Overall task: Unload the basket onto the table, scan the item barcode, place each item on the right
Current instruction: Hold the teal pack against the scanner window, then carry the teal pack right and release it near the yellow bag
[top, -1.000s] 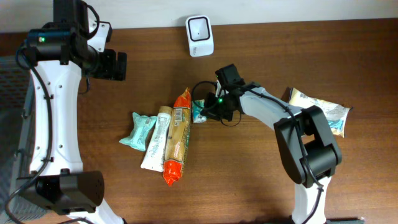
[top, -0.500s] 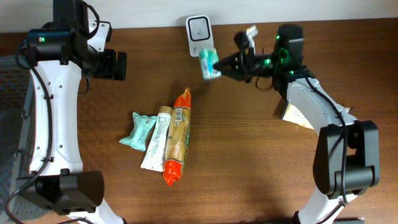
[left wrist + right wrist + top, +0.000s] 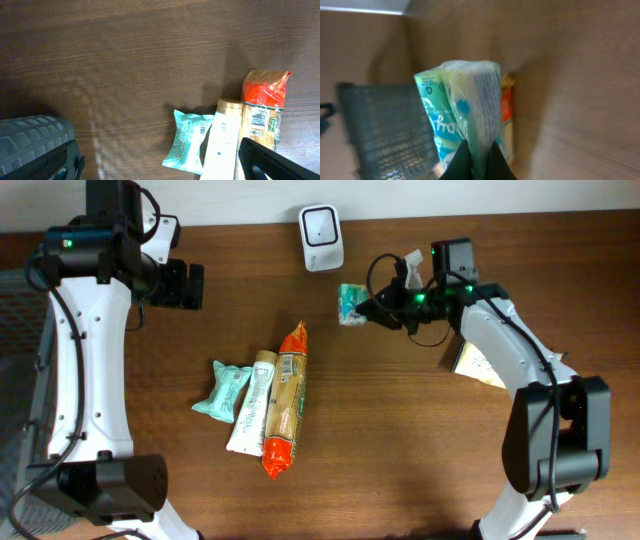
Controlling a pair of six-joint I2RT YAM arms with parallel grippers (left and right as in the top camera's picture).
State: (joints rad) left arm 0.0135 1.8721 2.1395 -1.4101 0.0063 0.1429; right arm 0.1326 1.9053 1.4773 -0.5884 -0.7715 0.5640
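1. Wood-brown surface carries everything. At its far left the left pincer hangs released, jaws wide and empty, just where it was a second ago.
2. Next come three goods lying side by side and touching: a teal pouch, a cream tube and an orange snack packet. None of them has shifted.
3. At the back edge stands the white barcode scanner, well apart from that row.
4. Just right of the scanner and a little nearer the front, a small teal packet is held clear of the wood. A second ago it lay at the right edge of the row. Half a second ago it was up close under the scanner, and now it sits slightly farther off.
5. The right pincer is clenched on that packet, gripping one end of it in the wrist view.
6. The presenting pass looks done or nearly so. Whether the code faced the scanner, I cannot tell from the blurred wrist view.
7. Under the right arm lies a pale bag.
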